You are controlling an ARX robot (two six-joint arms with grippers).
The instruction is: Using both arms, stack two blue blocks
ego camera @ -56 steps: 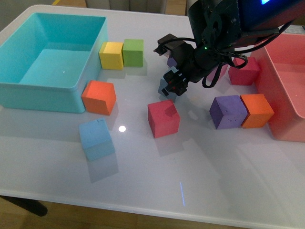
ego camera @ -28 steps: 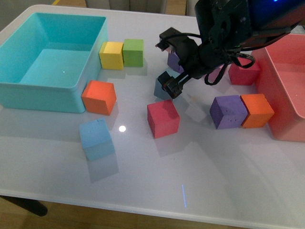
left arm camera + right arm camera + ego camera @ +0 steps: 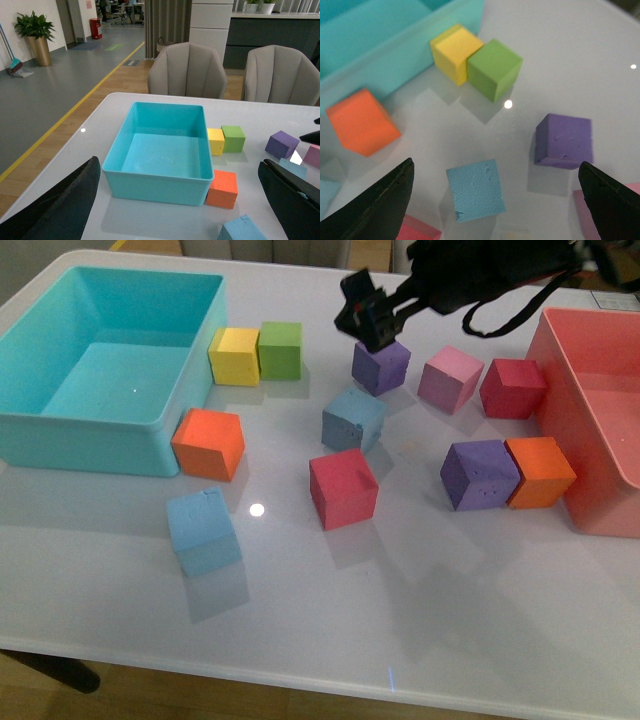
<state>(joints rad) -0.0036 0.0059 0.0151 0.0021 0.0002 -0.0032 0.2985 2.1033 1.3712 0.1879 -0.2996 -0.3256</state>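
The duller blue block (image 3: 352, 420) sits on the white table near the middle, behind a red cube (image 3: 343, 488). It also shows in the right wrist view (image 3: 475, 190), below and between the open fingers. The paler blue block (image 3: 203, 532) lies at the front left; its corner also shows in the left wrist view (image 3: 241, 230). My right gripper (image 3: 370, 318) is open and empty, raised above the table at the far side next to a purple cube (image 3: 381, 366). My left gripper (image 3: 180, 200) is open and empty. The left arm is out of the front view.
A turquoise bin (image 3: 40, 430) stands at the left with an orange cube (image 3: 208, 443) against it. Yellow (image 3: 234, 355) and green (image 3: 280, 349) cubes lie behind. Pink (image 3: 450, 378), dark red (image 3: 512, 388), purple (image 3: 480, 474) and orange (image 3: 540, 471) cubes lie beside a pink bin (image 3: 580, 390) at the right.
My right gripper has lifted away from the duller blue block and moved up toward the far side. The block stays on the table, now uncovered.
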